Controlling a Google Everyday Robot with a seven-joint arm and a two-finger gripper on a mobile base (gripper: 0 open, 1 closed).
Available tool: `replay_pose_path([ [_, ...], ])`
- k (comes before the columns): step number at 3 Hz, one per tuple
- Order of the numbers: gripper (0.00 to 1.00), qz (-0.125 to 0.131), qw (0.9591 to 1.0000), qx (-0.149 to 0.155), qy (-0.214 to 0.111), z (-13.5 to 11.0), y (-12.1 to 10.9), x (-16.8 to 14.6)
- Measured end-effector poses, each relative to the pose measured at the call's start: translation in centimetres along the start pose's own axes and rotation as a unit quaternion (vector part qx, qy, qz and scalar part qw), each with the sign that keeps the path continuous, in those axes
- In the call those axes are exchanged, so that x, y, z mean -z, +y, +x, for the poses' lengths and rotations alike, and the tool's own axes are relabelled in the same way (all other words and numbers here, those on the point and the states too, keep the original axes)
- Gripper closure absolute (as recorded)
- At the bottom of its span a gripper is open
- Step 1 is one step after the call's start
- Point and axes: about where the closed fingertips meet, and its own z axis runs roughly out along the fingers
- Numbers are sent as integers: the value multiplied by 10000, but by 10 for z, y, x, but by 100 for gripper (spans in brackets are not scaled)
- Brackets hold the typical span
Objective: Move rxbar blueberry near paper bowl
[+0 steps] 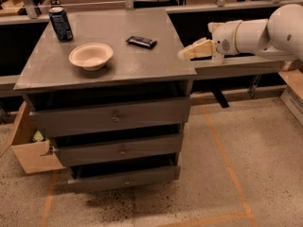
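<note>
Setting: grey cabinet top over three drawers, on a speckled floor with orange tape lines; a cardboard box sits at 8 o'clock of the cabinet.
Task items: the snack bar lies flat toward the back of the top, at 2 o'clock from the bowl and apart from it.
Bystander: an upright blue can at 11 o'clock from the bowl.
Risk 1: I judge that a low approach could catch the cabinet's right edge.
Risk 2: the bar is thin and flat, so a shallow pinch may slide it or miss.
Risk 3: overshooting the carry could nudge the light bowl.
Arm pose: my white arm reaches in from 3 o'clock, roughly level.
Gripper: the gripper points toward 9 o'clock, just off the right edge, carrying nothing.
Pincer: I cannot tell whether it is spread or pressed together.
</note>
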Motion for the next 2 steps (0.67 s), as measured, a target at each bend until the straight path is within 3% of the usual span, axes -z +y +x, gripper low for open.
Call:
replay_pose_path([
  [2,0,-131,9998,-105,81,6,-28,-55],
])
